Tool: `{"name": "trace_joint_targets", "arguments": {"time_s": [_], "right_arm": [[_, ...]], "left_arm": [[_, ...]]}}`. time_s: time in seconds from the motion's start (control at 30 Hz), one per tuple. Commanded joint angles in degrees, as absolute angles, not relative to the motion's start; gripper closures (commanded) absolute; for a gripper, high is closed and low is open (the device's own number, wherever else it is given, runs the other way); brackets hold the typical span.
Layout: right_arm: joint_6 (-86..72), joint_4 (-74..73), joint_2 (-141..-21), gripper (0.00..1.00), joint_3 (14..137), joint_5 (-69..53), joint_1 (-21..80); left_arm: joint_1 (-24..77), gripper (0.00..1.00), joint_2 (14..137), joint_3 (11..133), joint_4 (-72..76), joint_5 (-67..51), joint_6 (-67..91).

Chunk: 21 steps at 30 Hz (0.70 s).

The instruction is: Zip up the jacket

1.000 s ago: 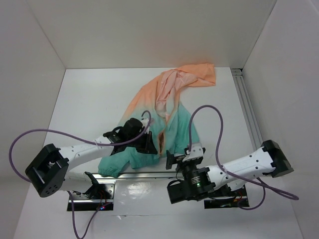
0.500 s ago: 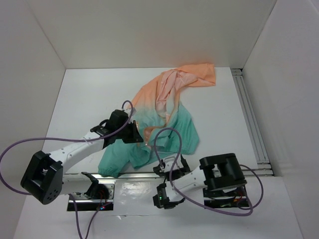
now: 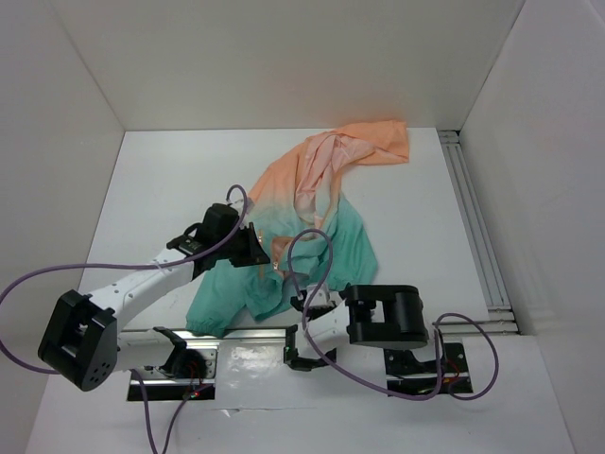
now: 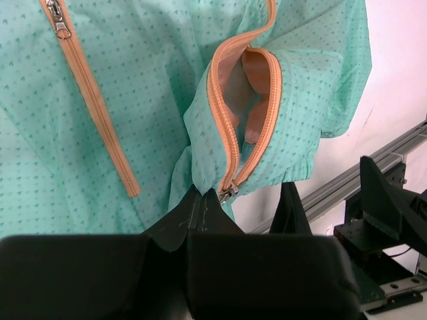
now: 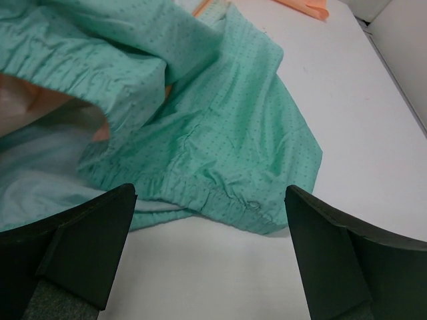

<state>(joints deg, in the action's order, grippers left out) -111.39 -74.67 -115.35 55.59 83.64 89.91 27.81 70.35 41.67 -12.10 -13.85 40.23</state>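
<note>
the peach-to-teal jacket [image 3: 326,203] lies crumpled on the white desk [image 3: 161,180], its orange front zipper [image 4: 224,127] gaping open above the slider [image 4: 227,193]. the left claw [image 4: 200,203] is pressed together, pinching the teal fabric just beside that slider. the right claw [image 5: 210,193] hangs spread wide, low over the desk near the gathered hem [image 5: 247,205], gripping nothing.

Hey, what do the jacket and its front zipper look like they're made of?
The jacket: thin woven synthetic, probably nylon or polyester; matte, dot-printed, crumples softly, with a gathered elastic hem. Its front zipper: orange fabric tape with fine teeth, likely plastic; the slider looks like silvery metal.
</note>
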Motion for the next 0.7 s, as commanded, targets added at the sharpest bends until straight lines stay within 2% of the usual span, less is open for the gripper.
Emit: {"name": "trace_joint_targets", "arguments": {"time_s": [0.0, 0.17, 0.37, 0.47, 0.67], "right_arm": [[-128.9, -75.4, -114.3, 0.0, 57.6, 91.9, 88.0], [-131.0, -75.4, -113.1, 0.0, 58.4, 92.5, 88.0], [-141.3, -75.4, -109.0, 0.0, 56.8, 93.8, 87.5], [-147.5, -75.4, -104.2, 0.0, 53.1, 94.3, 86.7], [-156.1, -74.4, -85.3, 0.0, 43.6, 92.1, 84.3]], "left_arm": [[27.4, 1.0, 68.9, 44.1, -12.0, -14.9, 38.6], [27.4, 1.0, 68.9, 43.6, -11.5, -15.9, 38.6], [27.4, 1.0, 68.9, 43.6, -10.9, -15.9, 38.6], [27.4, 1.0, 68.4, 43.6, -10.9, -16.4, 38.6], [27.4, 1.0, 67.1, 43.1, -10.9, -17.5, 39.1]]}}
